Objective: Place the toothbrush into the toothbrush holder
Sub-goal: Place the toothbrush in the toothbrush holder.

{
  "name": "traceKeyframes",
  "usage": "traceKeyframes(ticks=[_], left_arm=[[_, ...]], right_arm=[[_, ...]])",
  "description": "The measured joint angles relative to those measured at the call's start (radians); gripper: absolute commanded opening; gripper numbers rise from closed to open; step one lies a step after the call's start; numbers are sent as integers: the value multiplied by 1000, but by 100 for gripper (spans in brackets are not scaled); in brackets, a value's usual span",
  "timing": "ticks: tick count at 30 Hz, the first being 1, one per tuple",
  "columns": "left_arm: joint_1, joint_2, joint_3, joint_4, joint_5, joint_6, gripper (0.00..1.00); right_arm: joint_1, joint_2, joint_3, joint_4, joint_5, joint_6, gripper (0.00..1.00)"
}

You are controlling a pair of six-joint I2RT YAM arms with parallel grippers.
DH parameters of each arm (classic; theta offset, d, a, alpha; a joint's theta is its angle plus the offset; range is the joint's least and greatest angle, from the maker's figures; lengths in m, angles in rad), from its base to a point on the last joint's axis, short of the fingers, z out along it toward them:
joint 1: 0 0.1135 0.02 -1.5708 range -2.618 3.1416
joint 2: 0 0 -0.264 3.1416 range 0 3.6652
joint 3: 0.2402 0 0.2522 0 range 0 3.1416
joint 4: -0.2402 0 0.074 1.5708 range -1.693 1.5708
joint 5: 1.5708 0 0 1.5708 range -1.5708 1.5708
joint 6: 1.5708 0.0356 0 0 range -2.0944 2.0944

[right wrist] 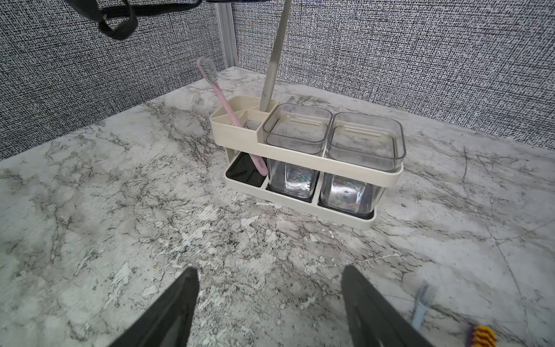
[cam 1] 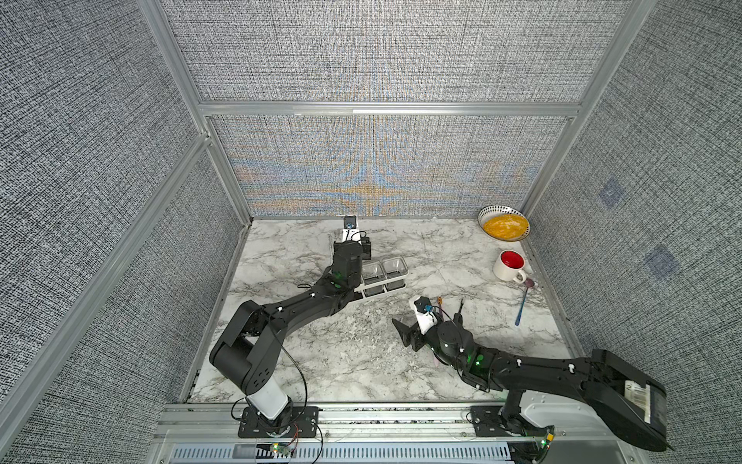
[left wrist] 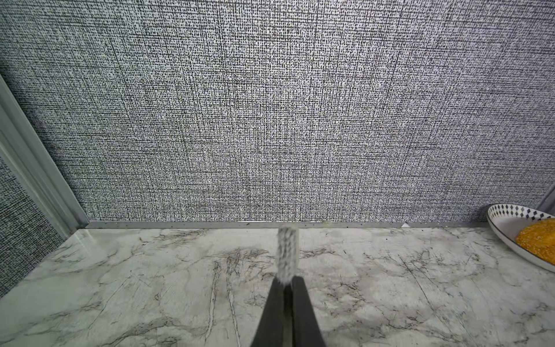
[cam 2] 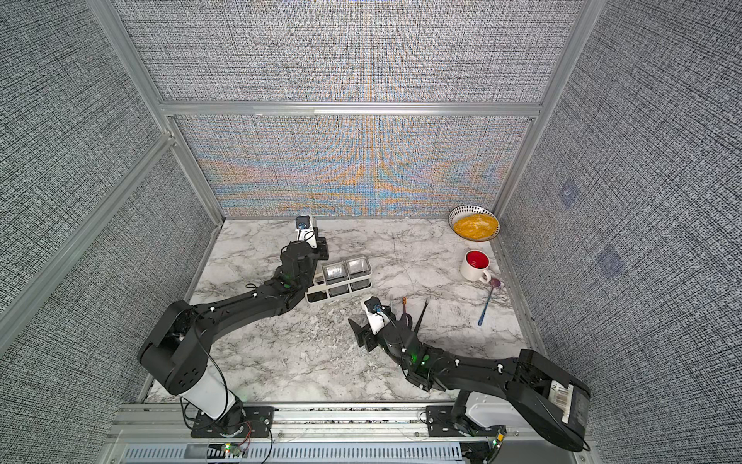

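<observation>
In the left wrist view my left gripper (left wrist: pixel 287 281) is shut on a grey toothbrush, whose bristle head (left wrist: pixel 287 255) sticks out past the fingertips. In the right wrist view that toothbrush's handle (right wrist: pixel 273 60) stands nearly upright. Its lower end dips into the end section of the white toothbrush holder (right wrist: pixel 300 156). A pink toothbrush (right wrist: pixel 216 87) leans in the same section. Both top views show the holder (cam 1: pixel 383 277) (cam 2: pixel 341 281) beside the left arm. My right gripper (right wrist: pixel 270 270) (cam 1: pixel 429 312) hangs open over bare table in front of the holder, holding nothing.
A blue toothbrush (right wrist: pixel 422 303) and an orange-and-purple brush (right wrist: pixel 482 335) (cam 1: pixel 440 301) lie by the right gripper. At the right stand a white mug with a red inside (cam 1: pixel 510 265), a bowl of yellow food (cam 1: pixel 504 223) (left wrist: pixel 528 237) and a blue spoon (cam 1: pixel 524 303).
</observation>
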Motion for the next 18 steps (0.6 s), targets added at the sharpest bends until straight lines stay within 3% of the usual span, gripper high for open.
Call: traceKeyframes(ticks=[18], left_arm=[[-10,14,-116,91,-20,-32,0]], right_arm=[[0,15,0,0,-1,4,77]])
